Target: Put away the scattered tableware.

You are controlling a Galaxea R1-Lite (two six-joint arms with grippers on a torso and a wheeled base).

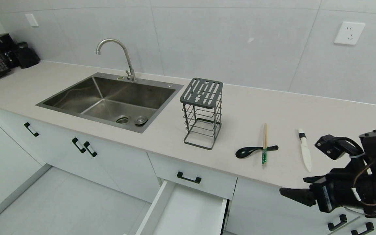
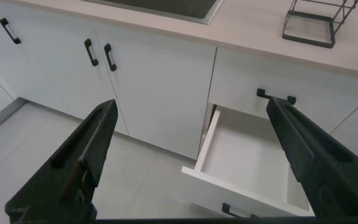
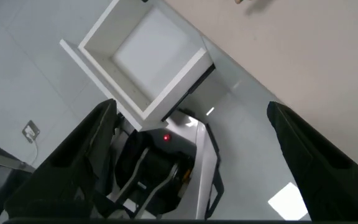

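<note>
The spoon [image 1: 250, 151], chopsticks [image 1: 264, 143] and white knife [image 1: 304, 150] are lying loose on the counter [image 1: 273, 107] right of the wire rack [image 1: 202, 112], likely awaiting the open drawer [image 1: 188, 209] below, while the right gripper [image 1: 293, 185] is hovering off the near edge, jaws spread wide, and the left gripper [image 2: 191, 162] is gaping toward that drawer

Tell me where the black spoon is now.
In the head view, the spoon lies on the counter, right of the rack, its handle crossing the chopsticks.

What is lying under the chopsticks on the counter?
The handle of the black spoon crosses under the chopsticks; that covered bit is hidden. Elsewhere they rest on the counter.
</note>
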